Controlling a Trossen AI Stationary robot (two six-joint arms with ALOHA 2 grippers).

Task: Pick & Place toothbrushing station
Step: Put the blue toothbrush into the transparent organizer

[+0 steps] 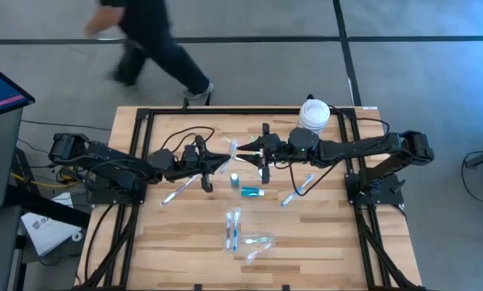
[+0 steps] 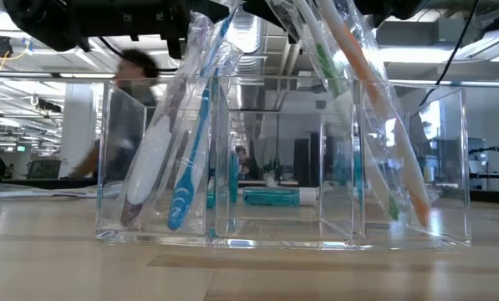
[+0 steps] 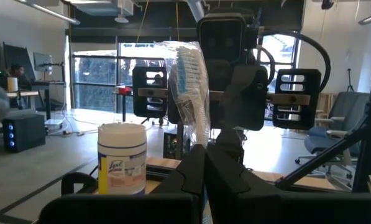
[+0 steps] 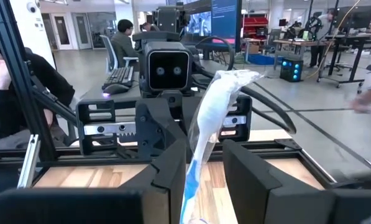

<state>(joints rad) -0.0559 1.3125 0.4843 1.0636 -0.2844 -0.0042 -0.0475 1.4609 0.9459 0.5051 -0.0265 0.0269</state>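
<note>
The clear tray (image 2: 282, 226) sits toward the table's front edge, nearer than both grippers, holding four wrapped toothbrushes. The left gripper (image 3: 204, 163) is clenched on a blue-bristled wrapped toothbrush (image 3: 190, 87), long axis upright; the right gripper (image 4: 201, 168) is part open around the same toothbrush (image 4: 213, 118), not yet holding it. One teal tube (image 1: 251, 192) lies between.

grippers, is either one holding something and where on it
Left gripper pinches a wrapped blue toothbrush just below its head; right gripper holds nothing yet, open around the same toothbrush.
</note>
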